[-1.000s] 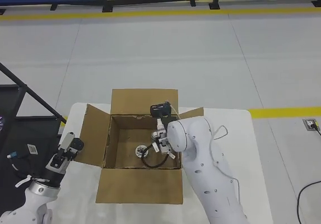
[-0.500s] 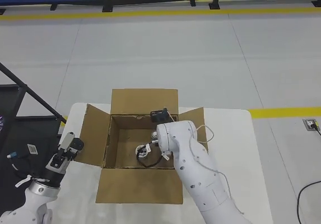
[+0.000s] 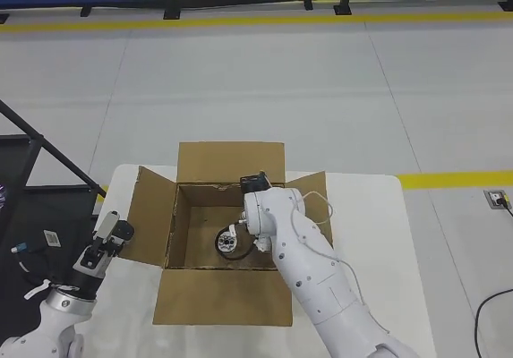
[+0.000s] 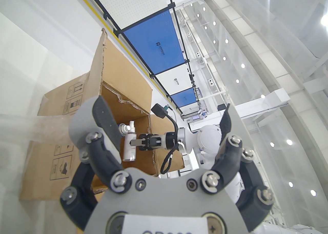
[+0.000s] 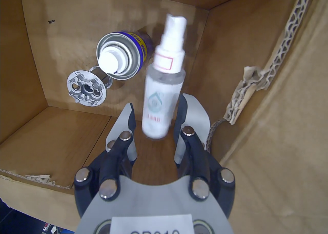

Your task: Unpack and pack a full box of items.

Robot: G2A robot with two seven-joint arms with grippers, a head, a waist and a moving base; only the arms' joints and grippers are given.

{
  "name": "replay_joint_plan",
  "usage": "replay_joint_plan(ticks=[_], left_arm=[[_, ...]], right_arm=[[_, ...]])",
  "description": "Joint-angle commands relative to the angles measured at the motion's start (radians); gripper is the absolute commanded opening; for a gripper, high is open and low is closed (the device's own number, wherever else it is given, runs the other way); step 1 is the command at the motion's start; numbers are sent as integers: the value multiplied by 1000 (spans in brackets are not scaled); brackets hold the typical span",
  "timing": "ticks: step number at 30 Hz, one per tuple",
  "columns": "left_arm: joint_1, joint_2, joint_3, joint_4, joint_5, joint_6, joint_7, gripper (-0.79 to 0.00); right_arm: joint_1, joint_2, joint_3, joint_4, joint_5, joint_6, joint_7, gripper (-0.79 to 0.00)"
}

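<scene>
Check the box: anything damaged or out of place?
Yes. The cardboard box has a torn, ragged edge with corrugation peeling near the right claw. The spray can and spray bottle look intact, nothing spilled.

Top view looks down on the counter (image 3: pixel 372 192) and box (image 3: pixel 225 300) from high above. Right wrist view peers into the box, close; left wrist view sees it from outside, tilted upward.

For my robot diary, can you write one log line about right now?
right gripper: inside cardboard box, at spray bottle | in box: spray can, metal wheel part | left gripper: open, empty, outside box
</scene>
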Motion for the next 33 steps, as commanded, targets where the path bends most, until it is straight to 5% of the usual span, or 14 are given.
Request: replay_joint_plan(ticks=[1, 10, 12, 15, 23, 33], left_arm=[[0, 0, 0, 0, 0, 0, 0, 0], [0, 0, 0, 0, 0, 0, 0, 0], [0, 0, -1, -1, 0, 1, 3, 0], [3, 1, -19, -9, 26, 21, 25, 0], [0, 4, -43, -7, 110, 77, 42, 0], [-30, 8, 20, 10, 145, 118, -44, 0]], right_arm=[[-3, 0, 1, -6, -6, 1, 3, -403], [-68, 8, 25, -190, 6, -43, -6, -394], [-101, 11, 32, -282, 20, -72, -6, -172], [-172, 19, 44, -454, 36, -124, 2, 0], [-317, 31, 81, -801, 144, -173, -36, 0], [-356, 34, 110, -825, 204, -176, -98, 0]])
